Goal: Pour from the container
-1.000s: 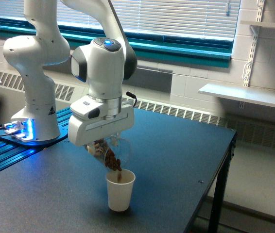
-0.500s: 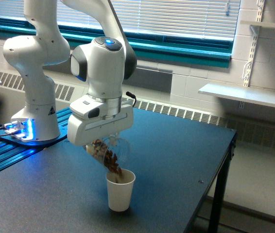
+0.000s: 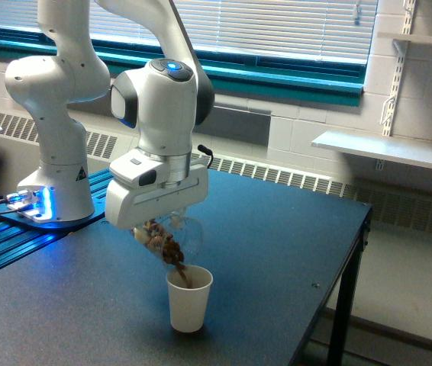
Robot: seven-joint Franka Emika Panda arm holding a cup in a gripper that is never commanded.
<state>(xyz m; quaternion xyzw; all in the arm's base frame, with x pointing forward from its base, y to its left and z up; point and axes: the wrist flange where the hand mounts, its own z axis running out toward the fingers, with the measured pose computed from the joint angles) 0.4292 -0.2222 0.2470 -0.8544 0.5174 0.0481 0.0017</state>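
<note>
A dark table (image 3: 277, 252) fills the foreground, a white paper cup (image 3: 188, 299) standing near its front. Just above it the container (image 3: 172, 240) hangs tilted, brown bits spilling from its lip into the cup. The gripper (image 3: 159, 229) clamps the container. Behind, blinds (image 3: 277, 27) cover the window.

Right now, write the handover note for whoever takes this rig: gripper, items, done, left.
Gripper: shut on the container, the fingers hidden behind the hand housing.
Container: clear, tilted steeply downward, mouth just above the paper cup.
Paper cup: upright on the dark table, near its front edge.
Done: pour is under way; brown bits are dropping into the cup.
Left: some bits remain in the container; finish emptying it, then tip it back upright.
</note>
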